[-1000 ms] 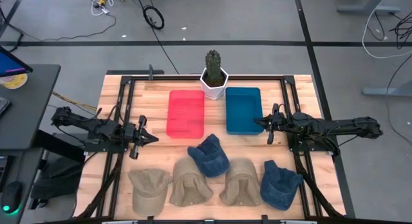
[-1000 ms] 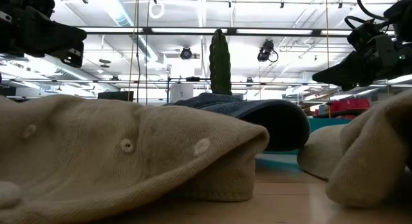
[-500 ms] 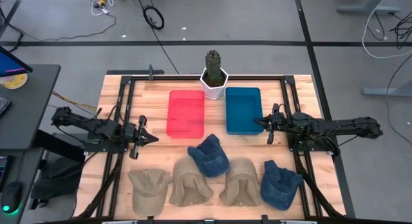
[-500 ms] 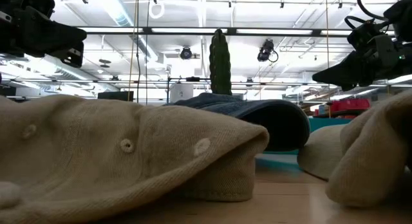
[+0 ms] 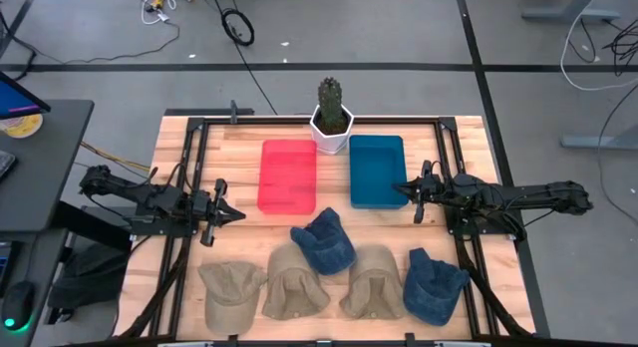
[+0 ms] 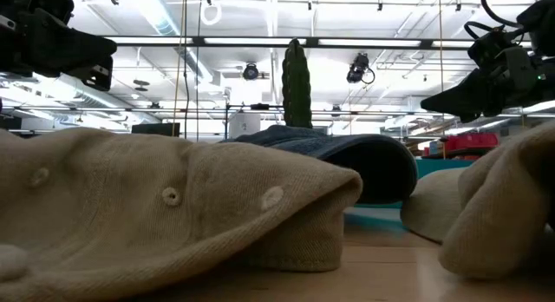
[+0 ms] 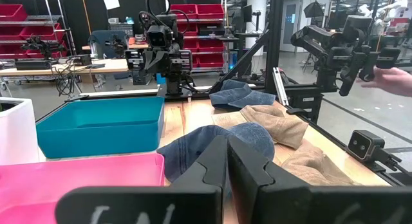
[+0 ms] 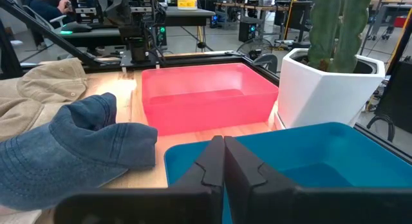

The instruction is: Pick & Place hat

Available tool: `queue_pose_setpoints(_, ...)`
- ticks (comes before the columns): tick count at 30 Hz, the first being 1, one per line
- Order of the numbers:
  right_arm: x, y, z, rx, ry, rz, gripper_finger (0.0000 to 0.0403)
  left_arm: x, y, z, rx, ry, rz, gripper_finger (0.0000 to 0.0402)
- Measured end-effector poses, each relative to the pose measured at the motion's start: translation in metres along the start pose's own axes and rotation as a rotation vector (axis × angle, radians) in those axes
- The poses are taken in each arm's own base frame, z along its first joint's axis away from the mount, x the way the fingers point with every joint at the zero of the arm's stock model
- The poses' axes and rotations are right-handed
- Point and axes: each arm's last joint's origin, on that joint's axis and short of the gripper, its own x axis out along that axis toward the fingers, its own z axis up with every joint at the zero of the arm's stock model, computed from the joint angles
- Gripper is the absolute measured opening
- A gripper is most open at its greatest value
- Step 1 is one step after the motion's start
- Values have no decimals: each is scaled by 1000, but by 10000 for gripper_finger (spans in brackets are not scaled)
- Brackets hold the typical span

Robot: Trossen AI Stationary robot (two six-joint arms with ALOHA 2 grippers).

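Wooden tabletop holds five hats; nearest, a blue denim hat [image 5: 324, 241] overlaps a tan hat [image 5: 295, 282], well apart from both fingertips. Left gripper [image 5: 233, 214] and right gripper [image 5: 402, 190] hover closed and empty, so I judge a grab could snag both hats together.

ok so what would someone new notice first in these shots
Probably the row of soft fabric caps along the table's front edge: three tan caps and two blue denim caps. Behind them a pink plastic bin and a teal plastic bin sit side by side, in front of a potted cactus.
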Motion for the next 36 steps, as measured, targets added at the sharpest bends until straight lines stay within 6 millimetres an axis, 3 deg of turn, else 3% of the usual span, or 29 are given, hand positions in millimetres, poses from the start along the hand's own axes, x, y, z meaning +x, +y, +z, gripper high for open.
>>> queue_pose_setpoints(26,0,0,1,53,-6,9,9,0,0,0,0,0,0,18)
queue_pose_setpoints(36,-2,0,22,174,-223,37,9,0,0,0,0,0,0,18)
